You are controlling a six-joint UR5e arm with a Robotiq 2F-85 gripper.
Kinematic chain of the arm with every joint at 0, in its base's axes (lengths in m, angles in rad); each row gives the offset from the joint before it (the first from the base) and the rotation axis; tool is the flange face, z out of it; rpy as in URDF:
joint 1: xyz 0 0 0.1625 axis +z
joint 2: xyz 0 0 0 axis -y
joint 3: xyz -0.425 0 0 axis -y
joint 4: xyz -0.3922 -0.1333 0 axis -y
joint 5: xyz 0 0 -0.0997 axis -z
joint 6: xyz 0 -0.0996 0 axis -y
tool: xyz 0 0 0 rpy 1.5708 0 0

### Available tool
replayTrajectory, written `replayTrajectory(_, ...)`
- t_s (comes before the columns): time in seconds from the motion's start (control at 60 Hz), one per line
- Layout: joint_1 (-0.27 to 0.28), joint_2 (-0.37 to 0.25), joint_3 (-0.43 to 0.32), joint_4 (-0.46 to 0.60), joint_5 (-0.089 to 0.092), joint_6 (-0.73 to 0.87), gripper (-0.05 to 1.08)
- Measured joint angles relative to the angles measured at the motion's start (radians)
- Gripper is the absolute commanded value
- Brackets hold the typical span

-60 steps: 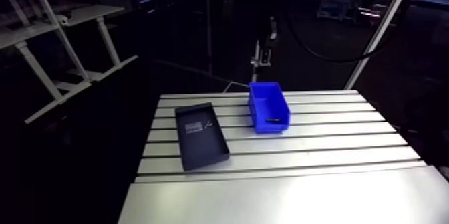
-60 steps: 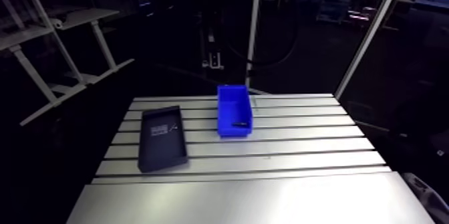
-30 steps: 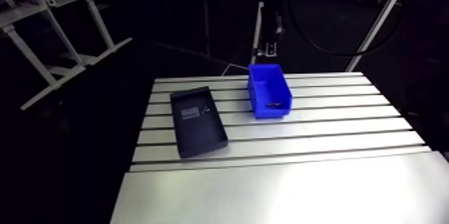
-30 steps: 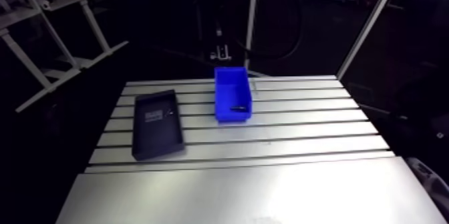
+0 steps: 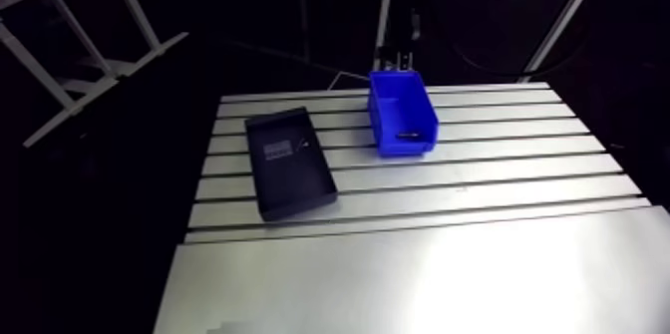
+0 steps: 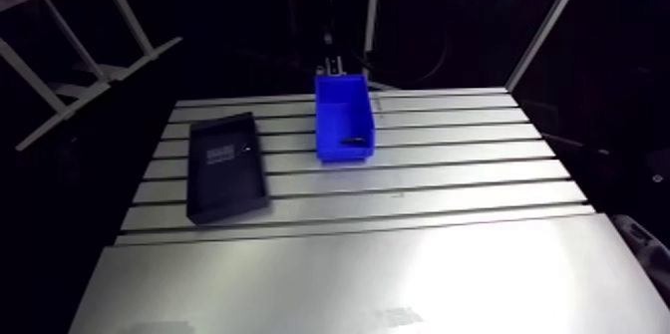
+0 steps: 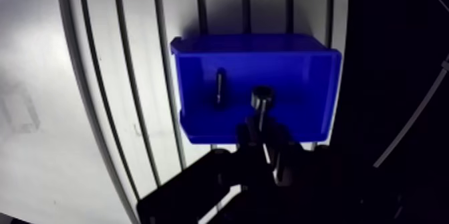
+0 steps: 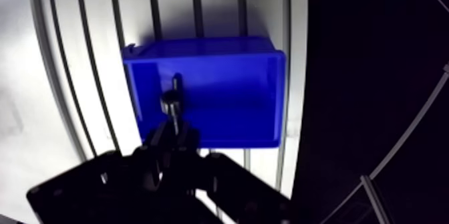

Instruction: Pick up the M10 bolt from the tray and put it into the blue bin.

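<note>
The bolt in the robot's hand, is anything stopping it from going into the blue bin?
Nothing visible is. The hand holds the bolt above the open blue bin. One other bolt lies on the bin's floor, beside the held one, leaving plenty of bare floor.

On slotted aluminium table (image 5: 419, 278): black tray (image 5: 294, 186), blue bin (image 5: 397, 109), side by side, apart.
</note>
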Motion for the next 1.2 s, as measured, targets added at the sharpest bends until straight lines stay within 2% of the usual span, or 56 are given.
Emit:
replayTrajectory(0.683,-0.024,0.087,0.004,-0.046,-0.001,0.013,1.01)
replayTrajectory(0.917,-0.025,0.124,0.007,-0.078,-0.014,0.015,1.01)
replayTrajectory(1.2,-0.024,0.16,0.02,-0.114,-0.021,0.021,1.0)
